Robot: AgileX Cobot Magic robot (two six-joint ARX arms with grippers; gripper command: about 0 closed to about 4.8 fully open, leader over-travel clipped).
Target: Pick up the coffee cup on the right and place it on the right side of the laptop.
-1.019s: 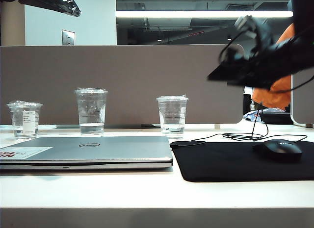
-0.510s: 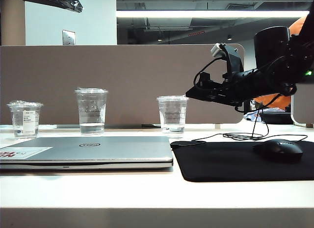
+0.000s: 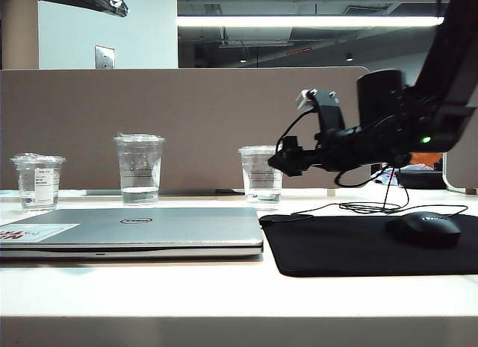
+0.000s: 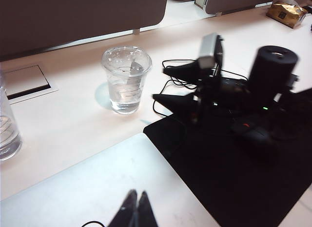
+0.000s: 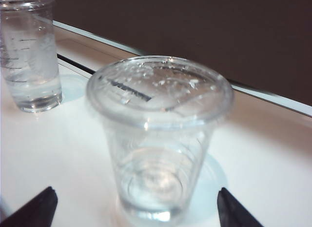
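White desk (image 3: 224, 291), grey partition (image 3: 187, 116) behind. Right gripper (image 3: 280, 162) low over desk, jaws spread wide; in exterior view its tip overlaps coffee cup (image 3: 261, 174), contact unclear. Right wrist view: cup (image 5: 158, 139) just ahead between finger tips (image 5: 34, 207), untouched, film lid blurred. Left gripper (image 4: 135, 213) above laptop (image 3: 133, 232), fingers together, mostly cut off. Beside right gripper: black mat (image 3: 373, 244), mouse (image 3: 424, 228), cables. Laptop lid logo reads Dell; corner sticker illegible. Beyond laptop: taller cup (image 3: 139, 169), labelled cup (image 3: 38, 182).
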